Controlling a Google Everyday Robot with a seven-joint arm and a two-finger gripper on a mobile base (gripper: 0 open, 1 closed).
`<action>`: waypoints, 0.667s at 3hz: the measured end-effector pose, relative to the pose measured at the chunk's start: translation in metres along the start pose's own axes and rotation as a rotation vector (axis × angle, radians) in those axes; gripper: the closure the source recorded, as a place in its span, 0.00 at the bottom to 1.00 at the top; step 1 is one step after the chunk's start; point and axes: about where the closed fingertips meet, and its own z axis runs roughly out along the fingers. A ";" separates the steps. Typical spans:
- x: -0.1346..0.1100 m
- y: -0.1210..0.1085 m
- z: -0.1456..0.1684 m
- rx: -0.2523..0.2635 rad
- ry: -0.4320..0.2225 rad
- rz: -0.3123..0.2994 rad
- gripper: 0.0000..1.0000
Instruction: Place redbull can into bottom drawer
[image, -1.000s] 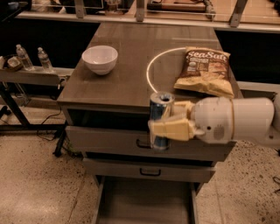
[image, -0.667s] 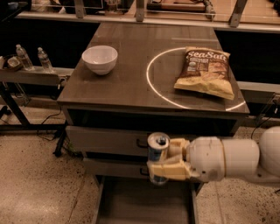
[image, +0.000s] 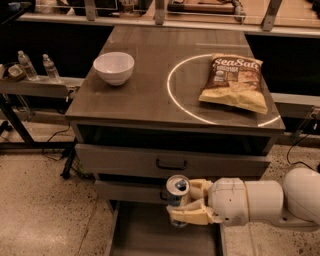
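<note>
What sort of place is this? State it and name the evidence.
Probably a robot test lab: a white circle marked atop the drawer cabinet, speckled floor, and the gripper holding the redbull can above the open bottom drawer.

Redbull can: silver and blue body, shiny silver top. End effector sits low in front of the drawers, above the bottom drawer; cream-yellow fingers clasped on the can, arm white. Bottom drawer floor plain grey. Upper drawer fronts grey, dark handles. Counter dark brown wood grain with a thin white ring. Bowl white. Chip bag tan-yellow, dark top panel, white lettering.
</note>
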 end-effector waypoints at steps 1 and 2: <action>0.015 -0.004 0.009 0.005 0.001 -0.015 1.00; 0.068 -0.023 0.032 0.018 0.021 -0.092 1.00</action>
